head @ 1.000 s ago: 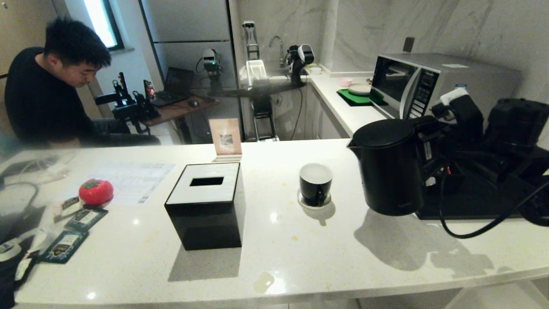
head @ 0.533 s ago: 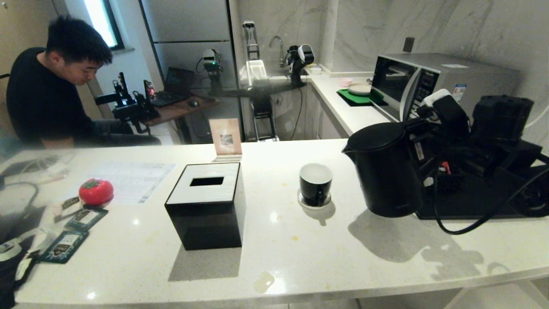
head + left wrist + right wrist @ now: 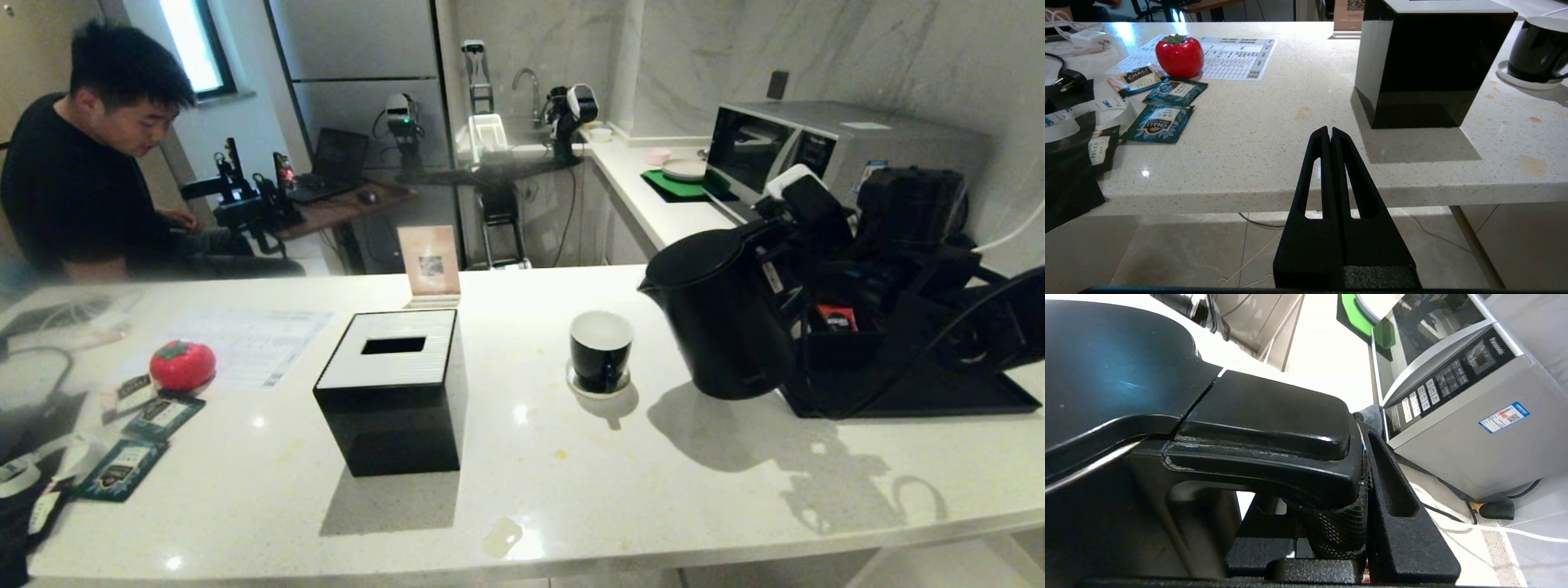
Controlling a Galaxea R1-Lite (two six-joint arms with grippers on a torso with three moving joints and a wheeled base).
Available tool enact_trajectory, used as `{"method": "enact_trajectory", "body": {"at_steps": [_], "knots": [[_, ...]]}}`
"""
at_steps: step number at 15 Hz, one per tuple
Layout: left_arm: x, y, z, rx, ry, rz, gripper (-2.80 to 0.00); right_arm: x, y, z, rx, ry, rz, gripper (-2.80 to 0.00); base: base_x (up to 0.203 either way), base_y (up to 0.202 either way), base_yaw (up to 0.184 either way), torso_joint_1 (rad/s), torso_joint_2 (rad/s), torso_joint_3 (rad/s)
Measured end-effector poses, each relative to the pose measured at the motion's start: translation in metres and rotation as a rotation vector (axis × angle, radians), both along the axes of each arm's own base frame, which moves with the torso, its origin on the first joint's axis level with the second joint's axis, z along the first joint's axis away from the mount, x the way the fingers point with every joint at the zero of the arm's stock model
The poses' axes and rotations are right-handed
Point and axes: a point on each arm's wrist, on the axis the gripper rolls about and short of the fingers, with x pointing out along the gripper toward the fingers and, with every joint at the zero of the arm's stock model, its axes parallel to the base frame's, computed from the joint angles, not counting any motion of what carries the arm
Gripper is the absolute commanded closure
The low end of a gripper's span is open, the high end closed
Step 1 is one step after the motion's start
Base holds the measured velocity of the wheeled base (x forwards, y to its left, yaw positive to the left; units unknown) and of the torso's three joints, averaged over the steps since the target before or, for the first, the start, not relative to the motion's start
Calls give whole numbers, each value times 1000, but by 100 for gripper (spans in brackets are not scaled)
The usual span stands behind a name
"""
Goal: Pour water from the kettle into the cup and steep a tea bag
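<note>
The matte black kettle [image 3: 718, 322] hangs just above the counter to the right of the cup, its spout leaning slightly toward it. My right gripper [image 3: 796, 257] is shut on the kettle's loop handle [image 3: 1274, 428], with one finger [image 3: 1392, 477] pressed against the handle's side. The glossy black cup [image 3: 601, 349], white inside, stands on its small white saucer [image 3: 580, 387] and also shows in the left wrist view [image 3: 1537, 53]. My left gripper [image 3: 1329, 130] is shut and empty, parked at the counter's front edge. Wrapped tea bags lie at the counter's far left.
A black tissue box [image 3: 392, 392] stands left of the cup. A black tray [image 3: 914, 396] and microwave [image 3: 816, 155] are behind my right arm. A red tomato-shaped thing [image 3: 183, 364] and teal packets [image 3: 122, 465] lie far left. A person [image 3: 82, 180] sits beyond the counter.
The right arm has carried the kettle a little leftward toward the cup and tipped its spout side down. The left arm has kept still.
</note>
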Motion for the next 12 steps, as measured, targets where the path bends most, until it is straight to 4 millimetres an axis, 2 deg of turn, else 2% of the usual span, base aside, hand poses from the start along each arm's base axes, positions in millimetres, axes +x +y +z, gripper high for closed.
{"method": "enact_trajectory", "body": {"at_steps": [6,12], "knots": [[0,0,0,0,0,0,0,14,11,-1,-50,29,-11,0,0,0,0,0,0,0],[0,0,0,0,0,0,0,23,14,-3,-105,43,-22,0,0,0,0,0,0,0]]}}
